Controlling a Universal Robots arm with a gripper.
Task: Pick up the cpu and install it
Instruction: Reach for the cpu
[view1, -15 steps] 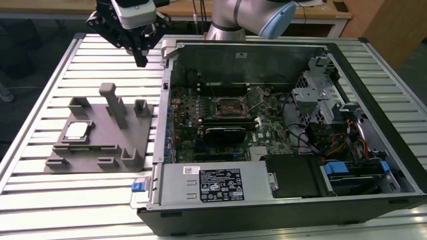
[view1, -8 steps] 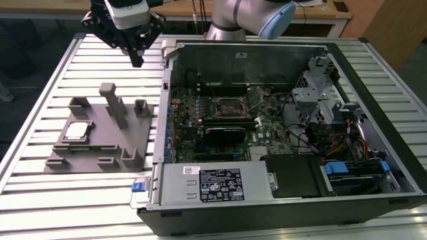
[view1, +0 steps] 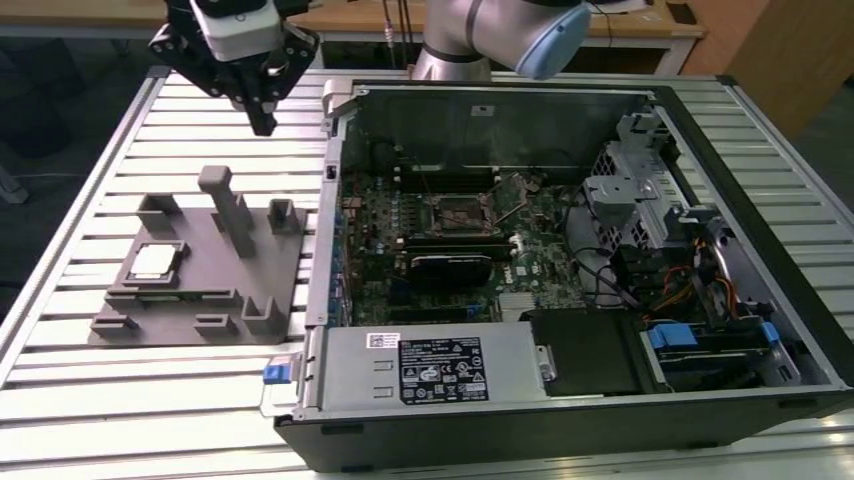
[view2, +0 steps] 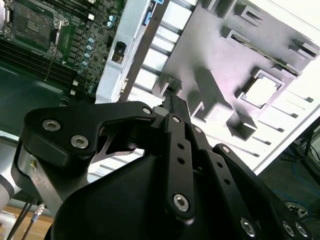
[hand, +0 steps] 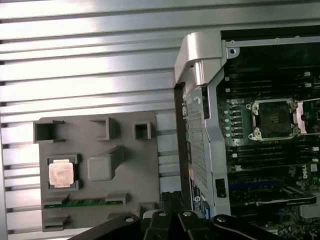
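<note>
Slatted metal bench (view1: 147, 420) under everything, bare rails straight beneath the claw (view1: 263, 125). Hangs high over those rails, tips pinched together on nothing; likewise closed where the claw (view2: 172, 102) appears in the second wrist view. Below and ahead of the tips, a grey fixture plate (view1: 200, 290), its tall post (view1: 227, 215) nearest the claw. Past that post, on the side away from the computer case (view1: 561, 430), the cpu (view1: 154, 262) flat in its recess, silvery top up, well apart from the tips and untouched; same seat for the cpu (hand: 61, 174) in the first wrist view. Near-square, edges parallel to the plate's, so no long axis to favour. Farther off on the claw's other side, inside the case, the open socket (view1: 461, 212), seemingly empty.
</note>
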